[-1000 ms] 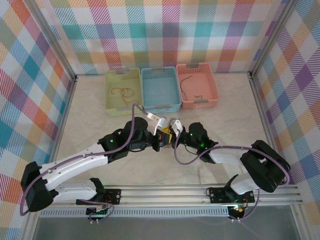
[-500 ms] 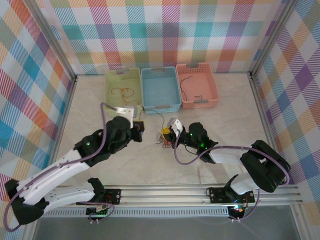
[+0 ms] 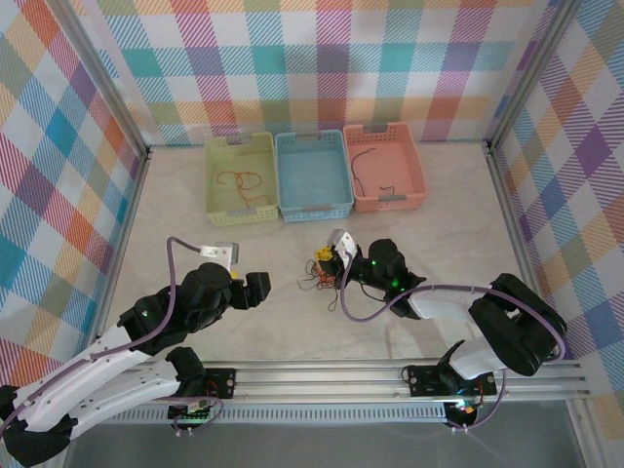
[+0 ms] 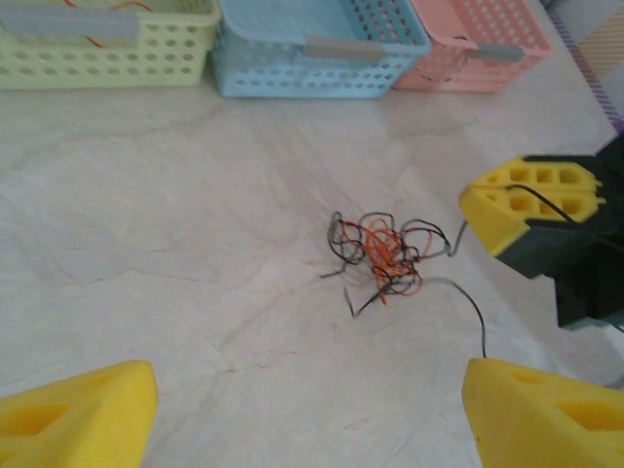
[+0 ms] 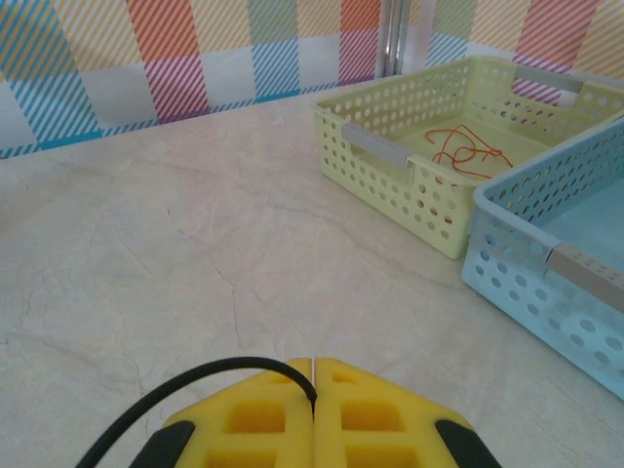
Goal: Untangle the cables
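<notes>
L gripper hangs well above the table w/ jaws spread wide and nothing btwn its yellow pads. The tangle of cables (red-orange and black strands knotted together; can't tell if a dark green one is in there) lies on the bare table ahead of the L gripper, approx centred btwn the pads in the L wrist view, and just beside the R gripper. R gripper is clamped tight, pads meeting, pinching a black cable that arcs out of the seam to the left in the R wrist view. The tangle sits well apart from the three baskets along the far side: yellow-green basket w/ a loose red-orange cable inside, blue basket in the middle, pink basket w/ a dark cable in it.
</notes>
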You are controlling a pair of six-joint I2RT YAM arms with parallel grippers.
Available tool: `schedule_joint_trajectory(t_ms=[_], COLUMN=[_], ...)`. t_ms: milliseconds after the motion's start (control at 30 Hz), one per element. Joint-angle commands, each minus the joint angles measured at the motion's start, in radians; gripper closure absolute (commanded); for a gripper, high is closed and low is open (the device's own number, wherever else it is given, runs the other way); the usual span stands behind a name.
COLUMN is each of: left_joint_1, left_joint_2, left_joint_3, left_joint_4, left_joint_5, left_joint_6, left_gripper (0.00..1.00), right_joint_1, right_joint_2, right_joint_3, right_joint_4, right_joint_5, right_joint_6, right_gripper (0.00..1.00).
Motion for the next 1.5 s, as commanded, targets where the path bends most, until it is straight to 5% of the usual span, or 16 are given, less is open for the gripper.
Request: schedule_joint_trajectory(t_ms=[0,100,300,467,667,900,1300,1467], left_joint_1=[0.009,0.014,0.038,0.056,0.064,0.069,0.069,0.069], left_joint_2=[0.029,0.112,0.335,0.424,0.475,0.475,0.542,0.554], left_joint_3=[-0.012,0.011,0.089,0.040,0.010,-0.005,-0.053,-0.040], left_joint_4=[0.108,0.183,0.309,0.467,0.605,0.667,0.901,0.894], left_joint_5=[0.059,0.014,0.251,0.330,0.414,0.386,0.527,0.503], left_joint_6=[0.053,0.104,0.227,0.245,0.281,0.329,0.439,0.475], left_gripper=[0.20,0.21,0.21,0.25,0.29,0.41,0.41,0.41], right_joint_1=[0.003,0.003,0.003,0.003,-0.011,-0.030,-0.041,-0.049], right_joint_2=[-0.027,-0.031,-0.049,-0.057,-0.104,-0.238,-0.251,-0.252], right_joint_3=[-0.019,-0.026,-0.055,-0.064,-0.083,-0.085,-0.074,-0.074], right_joint_4=[0.062,0.078,0.135,0.155,0.168,0.092,0.087,0.106], right_joint_5=[-0.008,-0.020,-0.016,0.002,0.043,0.044,-0.020,-0.064], right_joint_6=[0.002,0.002,0.002,0.050,0.138,0.261,0.327,0.358], right_gripper=[1.00,1.00,1.00,1.00,1.00,1.00,1.00,1.00])
